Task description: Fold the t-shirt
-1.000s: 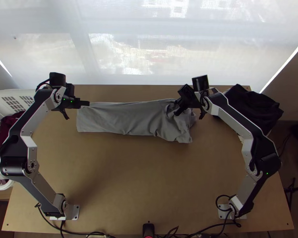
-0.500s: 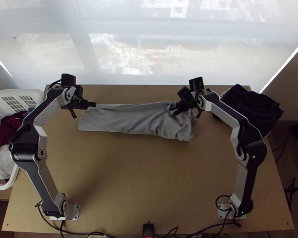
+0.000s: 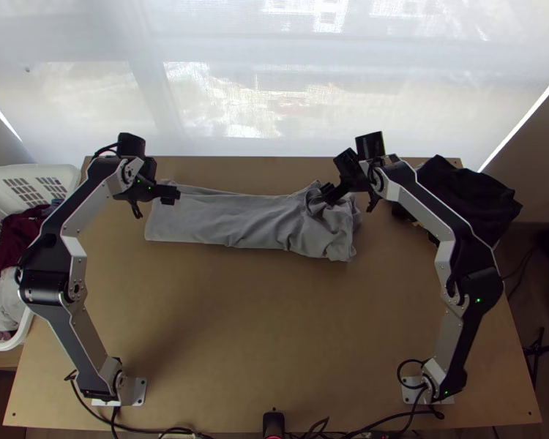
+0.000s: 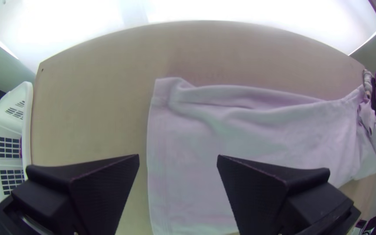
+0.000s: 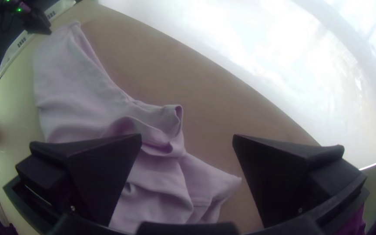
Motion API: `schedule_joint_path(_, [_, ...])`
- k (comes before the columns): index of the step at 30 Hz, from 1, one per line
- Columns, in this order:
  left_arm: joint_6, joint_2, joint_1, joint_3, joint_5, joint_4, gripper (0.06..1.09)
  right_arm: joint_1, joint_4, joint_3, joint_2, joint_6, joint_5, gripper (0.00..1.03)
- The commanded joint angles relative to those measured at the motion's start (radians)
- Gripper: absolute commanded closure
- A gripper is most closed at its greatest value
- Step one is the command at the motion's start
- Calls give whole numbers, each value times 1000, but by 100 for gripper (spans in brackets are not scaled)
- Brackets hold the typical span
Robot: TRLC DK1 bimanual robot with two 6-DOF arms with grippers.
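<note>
Folded into a long strip, the grey t-shirt (image 3: pixel 238 219) lies across the table's far half, smooth at its left end and bunched at its right end. My left gripper (image 3: pixel 173 194) is over the strip's far left corner. In the left wrist view the left gripper (image 4: pixel 178 159) is open above the flat end of the t-shirt (image 4: pixel 257 130). Above the bunched end is my right gripper (image 3: pixel 329 196). In the right wrist view the right gripper (image 5: pixel 187 139) stands open over the rumpled part of the t-shirt (image 5: pixel 157 174), with no cloth between its fingertips.
A white basket (image 3: pixel 58 175) with clothes in it stands at the left edge. A dark cloth pile (image 3: pixel 472 201) lies at the table's far right corner. Bare table (image 3: pixel 274 329) stretches between the arms, in front of the t-shirt.
My left gripper has moved right and opened, and the t-shirt's far left corner now lies loose. The right gripper moved slightly, and the cloth's far edge near it has shifted.
</note>
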Motion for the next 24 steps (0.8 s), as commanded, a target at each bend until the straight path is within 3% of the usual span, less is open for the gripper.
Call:
schedule_joint_path(1, [10, -96, 3, -69, 9, -115, 18, 56, -33, 12, -130, 64, -3, 5])
schedule_joint_path(12, [-1, -67, -8, -141, 2, -61, 18, 210, -67, -165, -218, 75, -3, 5])
schedule_joint_path(24, [-24, 14, -11, -137, -10, -20, 18, 213, -9, -369, -169, 55, -1, 5])
